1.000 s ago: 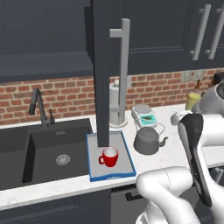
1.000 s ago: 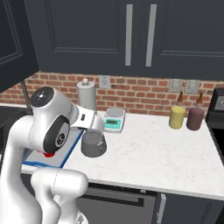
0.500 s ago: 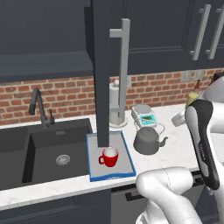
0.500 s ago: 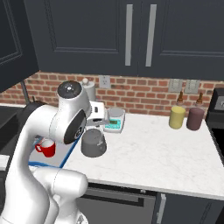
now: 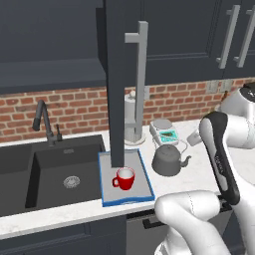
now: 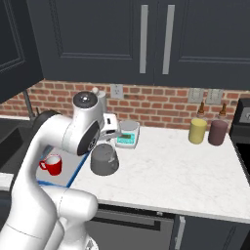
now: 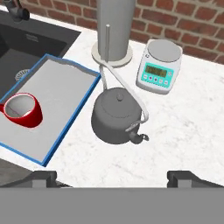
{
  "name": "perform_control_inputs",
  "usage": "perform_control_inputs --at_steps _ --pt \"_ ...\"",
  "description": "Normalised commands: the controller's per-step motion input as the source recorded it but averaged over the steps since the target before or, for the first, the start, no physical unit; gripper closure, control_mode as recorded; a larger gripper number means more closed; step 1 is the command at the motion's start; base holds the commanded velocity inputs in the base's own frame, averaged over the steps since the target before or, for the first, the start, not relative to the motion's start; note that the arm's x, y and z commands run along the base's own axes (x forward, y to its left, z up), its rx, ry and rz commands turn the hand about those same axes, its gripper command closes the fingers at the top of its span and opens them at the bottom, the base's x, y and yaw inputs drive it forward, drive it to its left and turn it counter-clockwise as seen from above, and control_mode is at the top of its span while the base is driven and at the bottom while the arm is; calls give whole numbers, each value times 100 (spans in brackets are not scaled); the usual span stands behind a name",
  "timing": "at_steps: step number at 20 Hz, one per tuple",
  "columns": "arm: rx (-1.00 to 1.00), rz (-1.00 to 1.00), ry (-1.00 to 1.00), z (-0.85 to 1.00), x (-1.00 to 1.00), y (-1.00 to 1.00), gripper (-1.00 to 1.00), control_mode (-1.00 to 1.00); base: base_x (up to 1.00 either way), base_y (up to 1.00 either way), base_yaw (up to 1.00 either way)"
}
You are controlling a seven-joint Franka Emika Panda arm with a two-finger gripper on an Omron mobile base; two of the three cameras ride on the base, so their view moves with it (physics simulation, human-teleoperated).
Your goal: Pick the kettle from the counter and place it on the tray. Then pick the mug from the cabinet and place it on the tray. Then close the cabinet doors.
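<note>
Hand view: the two-finger gripper (image 7: 112, 178) hangs spread wide and empty above the white speckled stone counter (image 7: 183, 131), where the squat dark grey metal kettle (image 7: 116, 115) stands just right of the blue-rimmed grey tray (image 7: 65, 98). The small red mug (image 7: 22, 110) sits on that tray. Farther back stand the white teal-topped scale (image 7: 159, 66) and, left of it, the paper-towel roll (image 7: 114, 26).

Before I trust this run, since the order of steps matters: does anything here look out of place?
Yes. The mug already stands on the tray, while the kettle sits on the counter beside the tray, not on it. A cabinet door hangs open over the tray.
</note>
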Motion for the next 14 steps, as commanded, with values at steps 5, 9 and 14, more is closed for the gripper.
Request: perform_control_inputs --at_steps 5,9,14 --pt "-6 0 4 -31 32 5 -100 -100 0 0 0" --pt "-3 0 14 -24 52 8 -100 -100 0 0 0" --pt "0 5 15 -13 43 0 -100 -100 0 0 0"
